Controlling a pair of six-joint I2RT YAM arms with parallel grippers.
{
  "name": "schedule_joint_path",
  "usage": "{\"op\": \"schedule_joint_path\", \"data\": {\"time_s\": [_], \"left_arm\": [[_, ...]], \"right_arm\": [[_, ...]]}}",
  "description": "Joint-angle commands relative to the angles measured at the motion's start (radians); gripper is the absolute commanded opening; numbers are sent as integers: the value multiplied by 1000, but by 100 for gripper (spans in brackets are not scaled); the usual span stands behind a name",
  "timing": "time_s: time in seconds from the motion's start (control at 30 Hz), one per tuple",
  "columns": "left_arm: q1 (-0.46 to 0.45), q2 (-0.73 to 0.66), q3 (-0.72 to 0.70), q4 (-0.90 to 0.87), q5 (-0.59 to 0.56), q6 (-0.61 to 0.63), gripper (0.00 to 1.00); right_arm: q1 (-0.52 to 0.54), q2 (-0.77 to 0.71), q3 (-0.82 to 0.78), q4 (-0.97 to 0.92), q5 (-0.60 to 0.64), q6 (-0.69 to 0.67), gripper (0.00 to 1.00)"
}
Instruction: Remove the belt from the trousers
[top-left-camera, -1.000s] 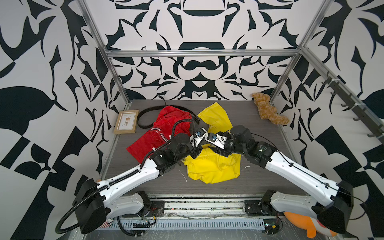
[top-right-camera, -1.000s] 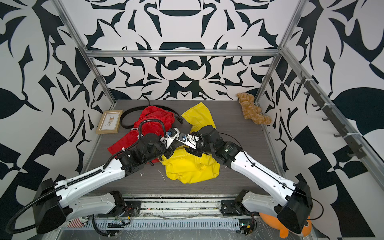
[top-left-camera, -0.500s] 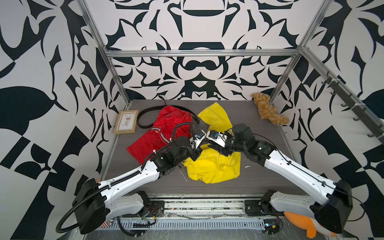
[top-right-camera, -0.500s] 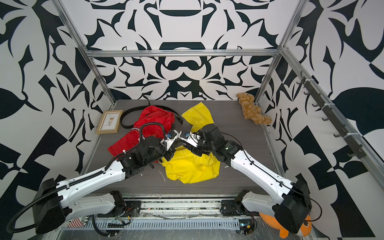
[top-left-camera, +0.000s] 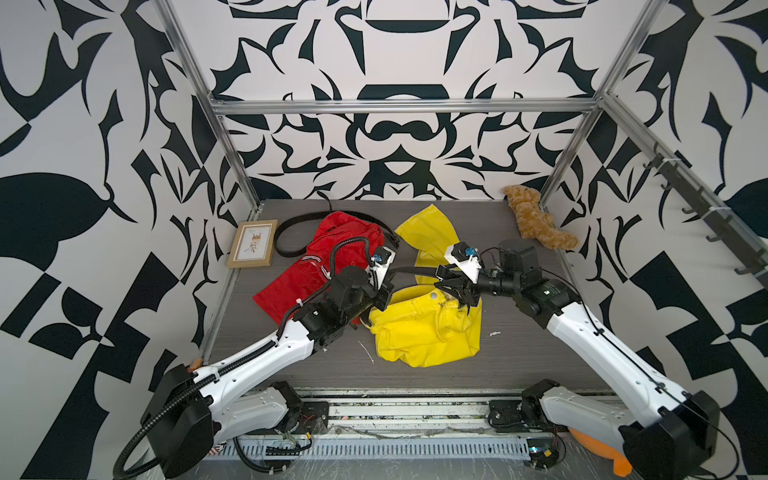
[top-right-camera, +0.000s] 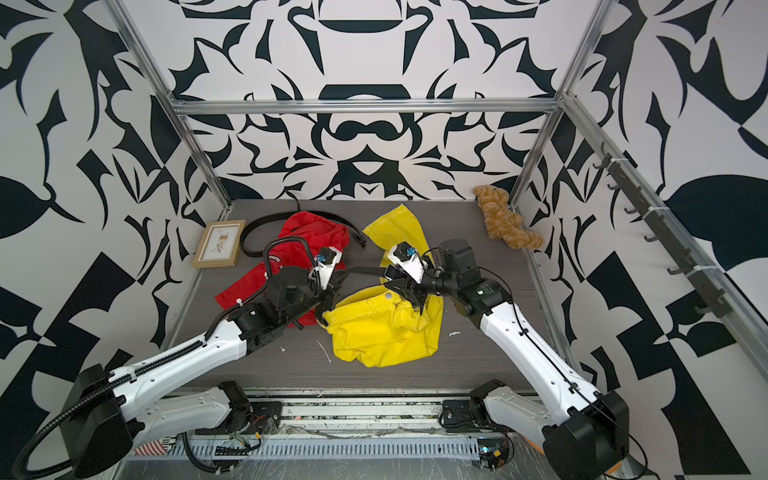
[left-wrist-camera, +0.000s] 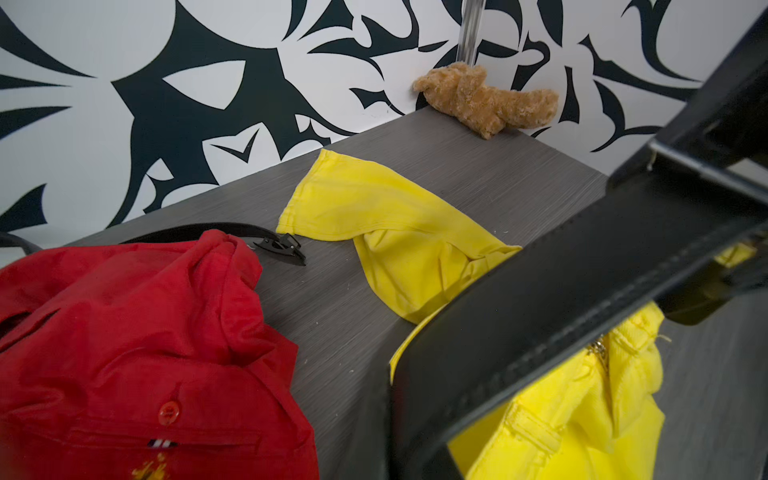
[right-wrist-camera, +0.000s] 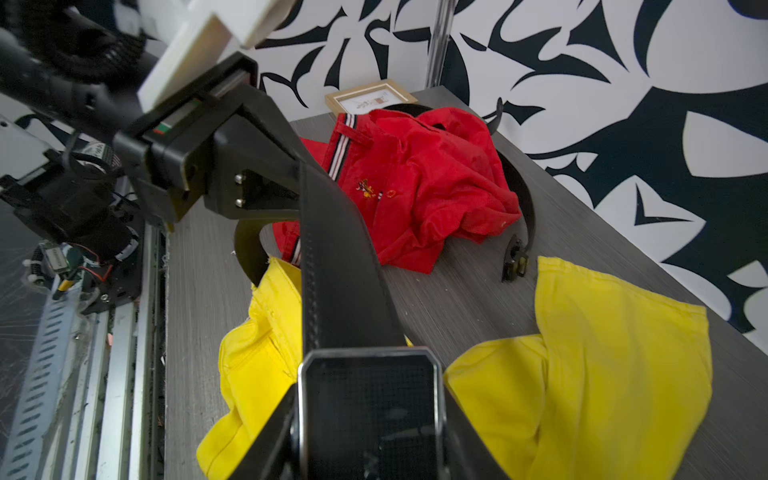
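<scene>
Your left hand (top-left-camera: 386, 279) is clamped on the belt (top-left-camera: 411, 271) strap; right hand (top-left-camera: 442, 281) grips its buckle (right-wrist-camera: 370, 411), above the yellow trousers (top-left-camera: 415, 336).

— Are the two arms built alike?
— Mostly. The left arm (top-left-camera: 266, 353) and right arm (top-left-camera: 602, 345) have glossy white shells dotted with small dark holes, linked by matte black joints (top-left-camera: 353, 282).
— Cabling?
— A ribbed black conduit (top-left-camera: 133, 440) runs along the left one, cinched with white zip ties (top-left-camera: 297, 301). The right carries a thin black wire (top-left-camera: 598, 332). Each wrist bears a white camera block (top-left-camera: 463, 255) with a blue fitting. Two silver screws (right-wrist-camera: 240, 190) stud the black left gripper (right-wrist-camera: 300, 180).
</scene>
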Motion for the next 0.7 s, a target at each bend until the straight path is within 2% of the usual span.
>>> {"op": "schedule_joint_path", "data": {"time_s": [0.0,0.23,0.33,0.47,0.5,0.57,0.6,0.67], "left_arm": [[210,-66,-61,-232,-213,-175,0],[459,-163,-146,-213,-103,-347,0],[466,-140,-120,-208,-48,-317,0],[449,-16,-31,-192,128,-268,0],[441,20,1,-209,164,-255,12],[423,106,121,-321,201,-245,61],[414,129,172,-367,208,-241,78],[374,130,247,-422,191,-217,98]], "right_arm": [[-81,-78,-8,-55,124,54,0],[-96,-109,-42,-68,130,61,0],[-96,-110,-42,-56,127,70,0],[-97,-90,-21,-39,146,83,0],[-97,-88,-14,-35,158,88,0],[-97,-79,17,-35,197,107,0],[-96,-75,35,-39,218,112,0],[-97,-60,85,-62,254,122,0]]}}
